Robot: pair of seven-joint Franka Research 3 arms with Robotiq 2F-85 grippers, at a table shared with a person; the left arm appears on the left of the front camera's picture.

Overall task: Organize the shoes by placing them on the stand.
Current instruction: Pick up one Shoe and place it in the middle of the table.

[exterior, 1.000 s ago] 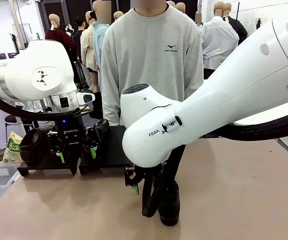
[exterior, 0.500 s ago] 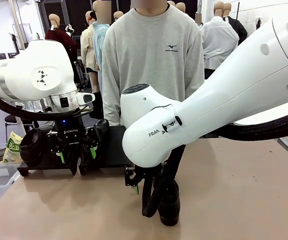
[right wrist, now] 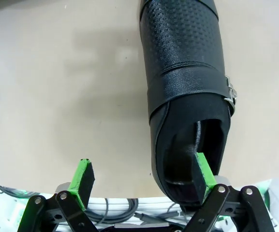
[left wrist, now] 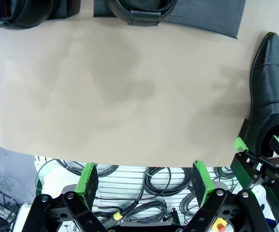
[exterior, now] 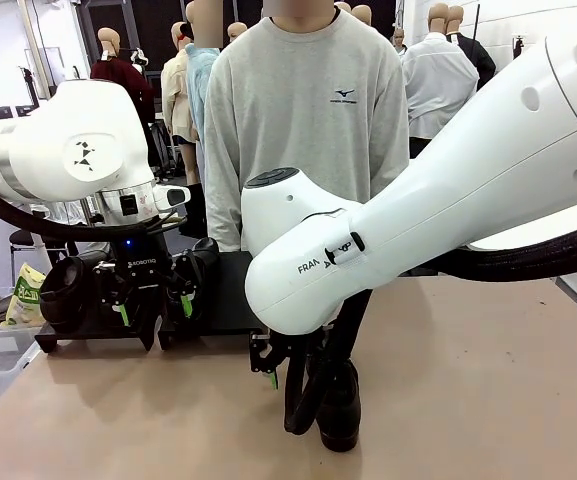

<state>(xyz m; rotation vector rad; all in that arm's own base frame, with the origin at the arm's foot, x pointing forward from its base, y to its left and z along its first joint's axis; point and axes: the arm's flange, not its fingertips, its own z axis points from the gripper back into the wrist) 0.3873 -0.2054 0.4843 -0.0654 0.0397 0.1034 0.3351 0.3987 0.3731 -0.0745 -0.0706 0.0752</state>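
place: robot lab | evidence: white robot arms [exterior: 448, 190], cable bundles [left wrist: 144, 181] under table [exterior: 488, 400]

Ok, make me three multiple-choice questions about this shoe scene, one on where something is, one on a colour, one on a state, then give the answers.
1. Where does the right gripper stand?
A. At the heel opening of the black shoe on the table
B. Over the stand
C. Beside the person's sleeve

2. What colour are the gripper pads?
A. Red
B. Green
C. White

3. How do the left gripper's jaws stand?
A. Shut on a shoe
B. Shut on nothing
C. Open, nothing between them

Answers:
1 A: in the right wrist view one finger is at the shoe's opening, the other outside it.
2 B: both wrist views show green pads.
3 C: the left wrist view shows its fingers wide apart, with only cables and a white slatted surface below.
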